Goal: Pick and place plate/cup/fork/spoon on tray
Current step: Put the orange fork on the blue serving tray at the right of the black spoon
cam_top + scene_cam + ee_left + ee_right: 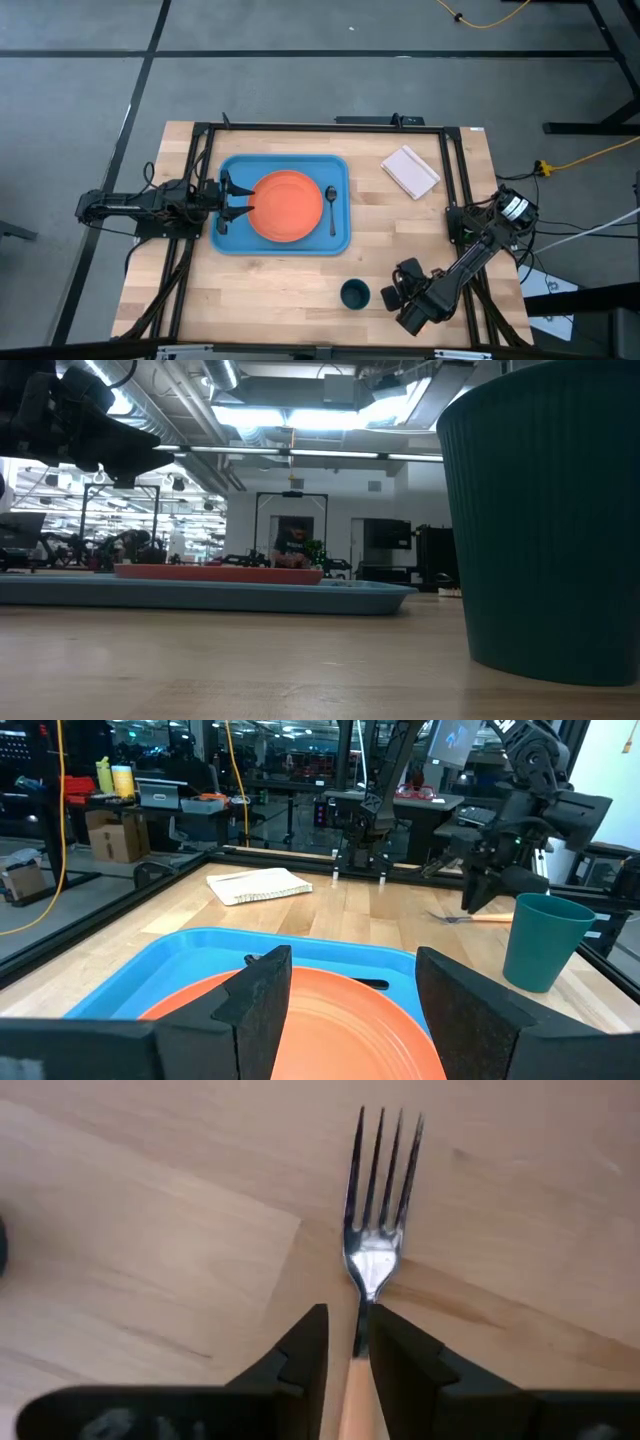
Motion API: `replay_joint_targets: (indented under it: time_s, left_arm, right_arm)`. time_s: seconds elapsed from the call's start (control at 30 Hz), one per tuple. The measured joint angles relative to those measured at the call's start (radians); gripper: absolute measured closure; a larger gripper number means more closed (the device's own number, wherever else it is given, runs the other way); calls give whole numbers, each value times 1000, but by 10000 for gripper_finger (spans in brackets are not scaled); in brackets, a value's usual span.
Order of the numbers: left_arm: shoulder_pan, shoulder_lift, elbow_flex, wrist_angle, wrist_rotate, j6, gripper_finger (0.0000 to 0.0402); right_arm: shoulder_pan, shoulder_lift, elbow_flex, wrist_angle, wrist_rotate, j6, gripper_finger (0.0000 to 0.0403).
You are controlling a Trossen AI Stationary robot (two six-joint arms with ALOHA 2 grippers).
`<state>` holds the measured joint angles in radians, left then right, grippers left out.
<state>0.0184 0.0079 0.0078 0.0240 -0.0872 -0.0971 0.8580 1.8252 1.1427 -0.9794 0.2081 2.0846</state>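
The orange plate lies in the light-blue tray, and the dark spoon lies in the tray to the plate's right. My left gripper is open well above the plate's left edge. The teal cup stands on the table near the front edge. My right gripper, just to the right of the cup, is part open above the fork. The fork's tines point ahead of the fingers and its orange handle runs back under them. My right gripper has its two parted fingers over the fork's neck, where the metal meets the orange handle. The fingers come from above and are still clear of the fork. The fork lies level on the table.
A white pad lies at the table's far right. A black frame runs around the work area. Bare wood lies between the tray and the front edge, left of the cup.
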Motion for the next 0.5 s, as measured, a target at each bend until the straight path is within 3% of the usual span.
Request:
replay_joint_targets:
  time_s: [0.5]
  left_arm:
    - [0, 0, 0, 0, 0, 0, 194]
  right_arm:
    - [5, 35, -3, 16, -45, -23, 324]
